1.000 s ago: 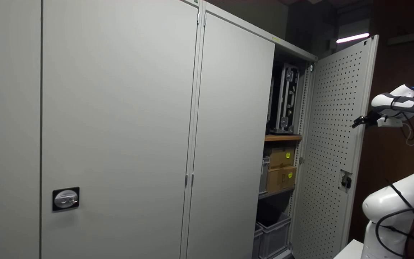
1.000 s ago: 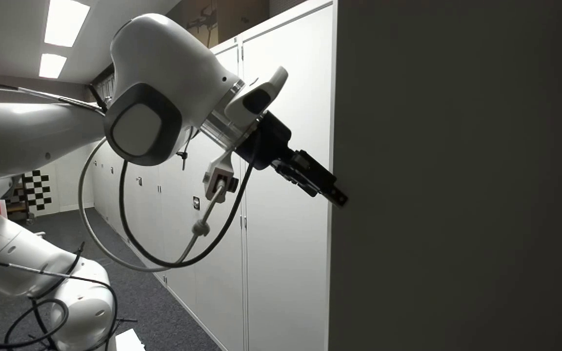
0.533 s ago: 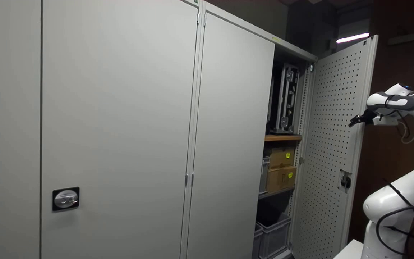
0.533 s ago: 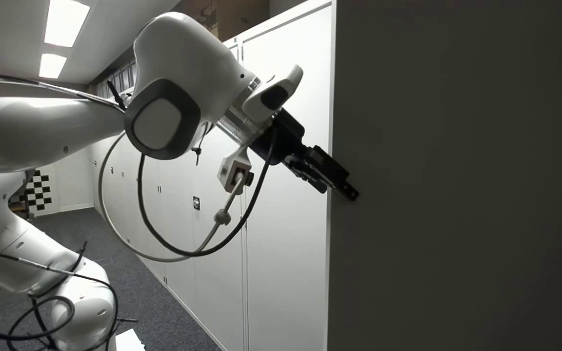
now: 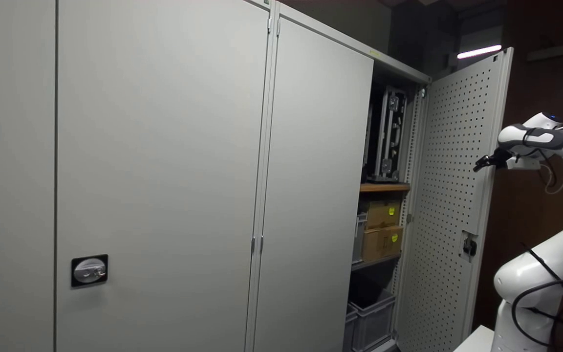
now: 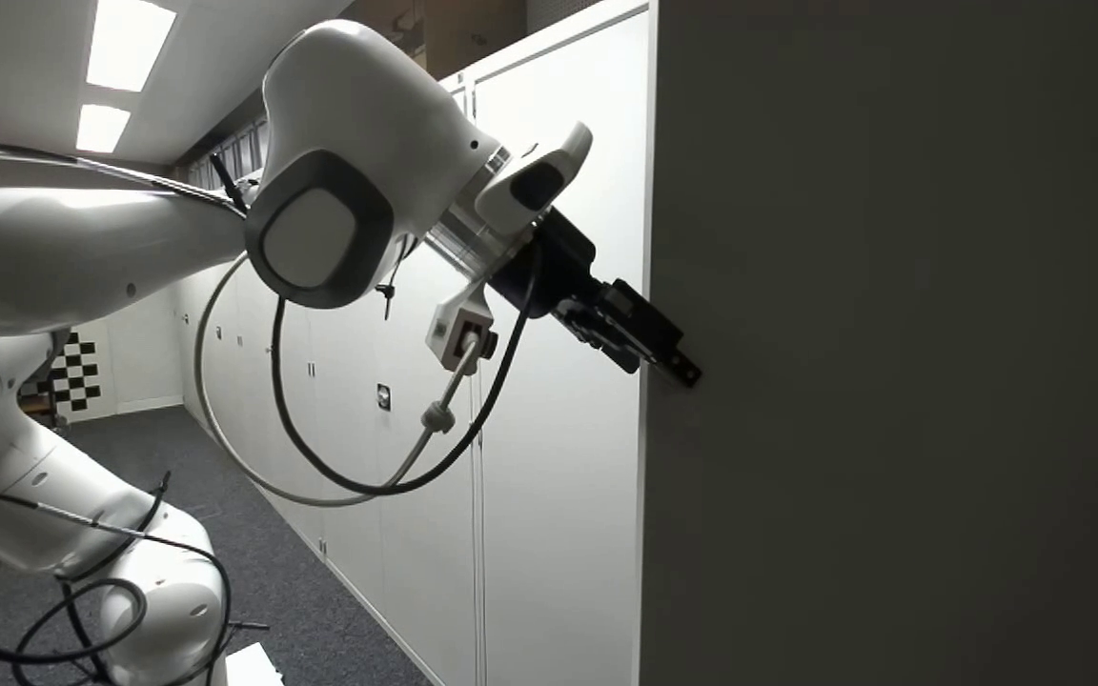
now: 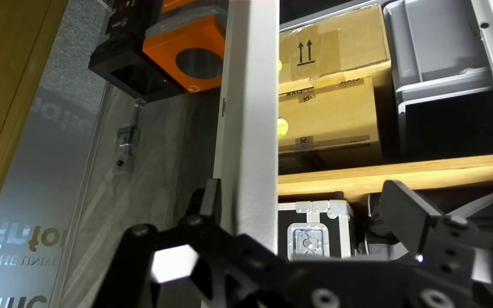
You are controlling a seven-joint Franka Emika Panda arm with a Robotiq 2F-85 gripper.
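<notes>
My gripper [image 7: 304, 194] is open and holds nothing; its black fingers stand wide apart. It is at the free edge of an open light grey cabinet door [image 7: 257, 128], which lies between the two fingers in the wrist view. The left finger [image 7: 213, 199] is close beside the door; whether they touch cannot be told. The right finger [image 7: 409, 214] is well apart from it. In an exterior view the gripper [image 5: 478, 164] shows before the perforated inner face of the door [image 5: 450, 186], above its latch [image 5: 469, 246]. In an exterior view a finger shows against a dark panel [image 6: 844, 429].
Inside the cabinet are a wooden shelf [image 7: 400, 171], cardboard boxes [image 7: 328, 115], grey bins [image 5: 374, 313] and a black case with metal corners [image 7: 308, 239]. Closed cabinet doors [image 5: 164, 146] stand alongside. Black and orange boxes [image 7: 186, 55] show past the door. Cables [image 6: 396, 486] hang below the wrist.
The arm and gripper have moved toward the door, left in an exterior view and right in an exterior view, then slightly up. The door edge has shifted very slightly left.
</notes>
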